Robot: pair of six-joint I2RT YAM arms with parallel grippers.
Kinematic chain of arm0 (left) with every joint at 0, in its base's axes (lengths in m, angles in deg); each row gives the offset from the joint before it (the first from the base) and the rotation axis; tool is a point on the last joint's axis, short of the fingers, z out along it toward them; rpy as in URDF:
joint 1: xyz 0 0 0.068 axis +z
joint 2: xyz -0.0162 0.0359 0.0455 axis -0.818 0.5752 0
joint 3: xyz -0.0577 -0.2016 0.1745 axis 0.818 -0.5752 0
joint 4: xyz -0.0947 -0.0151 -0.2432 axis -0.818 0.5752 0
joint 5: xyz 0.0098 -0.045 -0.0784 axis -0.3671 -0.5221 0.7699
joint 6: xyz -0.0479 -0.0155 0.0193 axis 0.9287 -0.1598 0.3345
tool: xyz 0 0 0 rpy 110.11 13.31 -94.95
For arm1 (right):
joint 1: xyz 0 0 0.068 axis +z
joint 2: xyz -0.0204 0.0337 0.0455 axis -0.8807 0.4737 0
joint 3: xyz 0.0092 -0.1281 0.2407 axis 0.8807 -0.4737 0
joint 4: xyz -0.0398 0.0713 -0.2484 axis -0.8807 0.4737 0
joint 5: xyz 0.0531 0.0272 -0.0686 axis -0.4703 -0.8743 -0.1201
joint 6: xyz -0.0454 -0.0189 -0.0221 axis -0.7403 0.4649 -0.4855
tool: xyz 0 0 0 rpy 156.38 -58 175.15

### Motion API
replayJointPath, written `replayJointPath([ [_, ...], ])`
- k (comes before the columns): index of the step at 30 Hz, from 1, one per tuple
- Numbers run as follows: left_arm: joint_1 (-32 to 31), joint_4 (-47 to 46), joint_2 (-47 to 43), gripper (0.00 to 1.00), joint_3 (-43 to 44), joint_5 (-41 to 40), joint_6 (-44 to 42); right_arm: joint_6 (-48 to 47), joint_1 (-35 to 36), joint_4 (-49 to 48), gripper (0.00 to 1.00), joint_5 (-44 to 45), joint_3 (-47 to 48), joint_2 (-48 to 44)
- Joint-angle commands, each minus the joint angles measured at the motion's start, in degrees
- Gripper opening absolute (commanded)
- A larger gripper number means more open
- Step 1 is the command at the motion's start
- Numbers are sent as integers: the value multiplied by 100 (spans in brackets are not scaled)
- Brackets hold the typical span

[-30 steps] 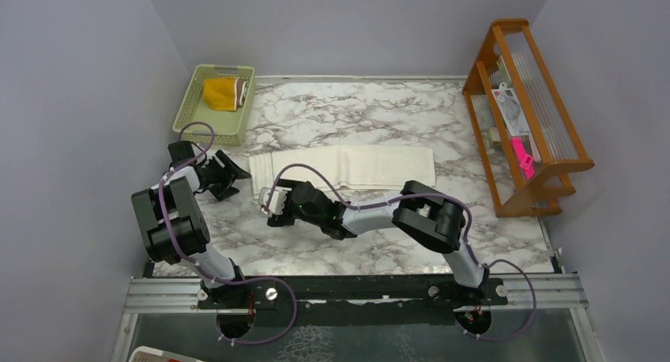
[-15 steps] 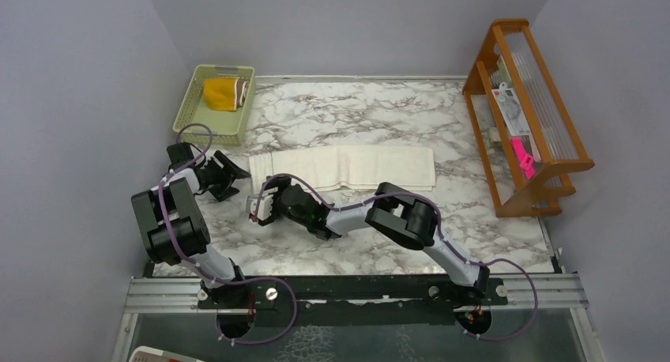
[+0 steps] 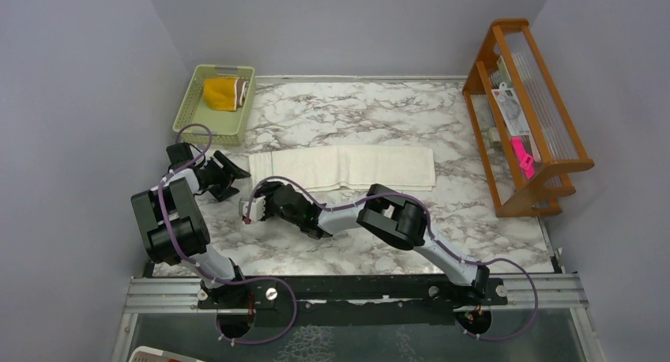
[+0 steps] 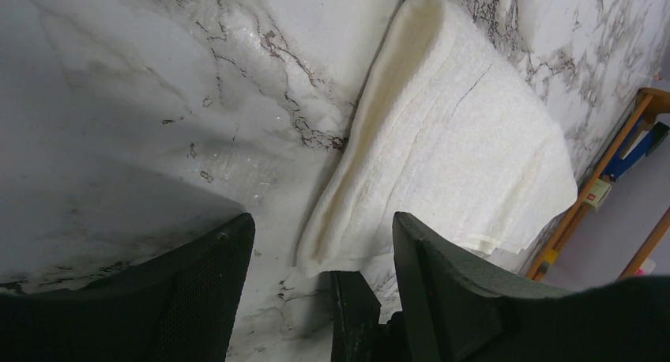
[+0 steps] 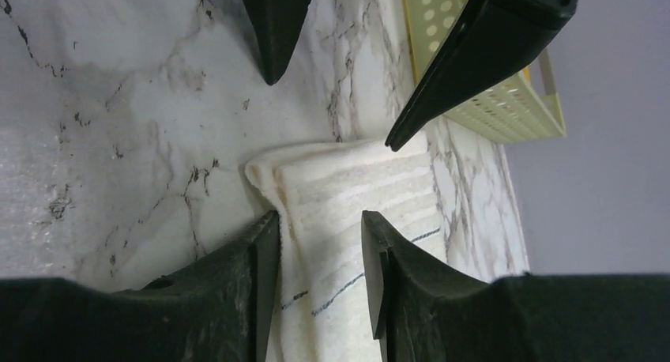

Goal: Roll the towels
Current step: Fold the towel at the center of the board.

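The marble worktop (image 3: 355, 117) carried everything, with a wooden rack (image 3: 525, 101) along its right side; the cream towel (image 3: 348, 167) lay folded into a long flat strip across the middle, not yet rolled; the light-green basket (image 3: 186, 109) stood at the far left corner and held the brown and mustard towel (image 3: 222, 92), which looked bundled, though whether properly rolled could not be told; the left claw (image 3: 234, 175) stood spread just off the strip's left end, its fingers low over bare marble with the towel's edge between them in the left wrist view; the right claw (image 5: 320, 243) was likewise spread, straddling the near-left corner of the strip without pinching it. The step in hand seemed to be seizing that left end to start the roll; doing it well would likely mean gripping all the layers at once, both claws level on the same edge, then turning it over tight and square so the roll would not go cone-shaped.
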Motion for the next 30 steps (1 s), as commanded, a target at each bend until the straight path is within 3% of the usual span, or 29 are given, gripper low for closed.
replayJointPath([
  [1,16,249,88,68,-203,-110,-28,185,37,289,38,148,65,58],
  [2,16,238,69,68,-203,-112,10,258,37,312,29,152,55,17],
  [4,12,113,11,68,-247,-40,92,389,37,357,2,163,14,-47],
  [5,8,37,-6,68,-286,7,158,463,37,350,1,162,-23,-89],
  [18,-161,-1125,47,69,-880,520,1139,1880,-36,376,1,-543,-429,-652],
  [30,-248,-1388,252,67,-1059,577,1394,2495,-148,558,1,-816,-316,-821],
])
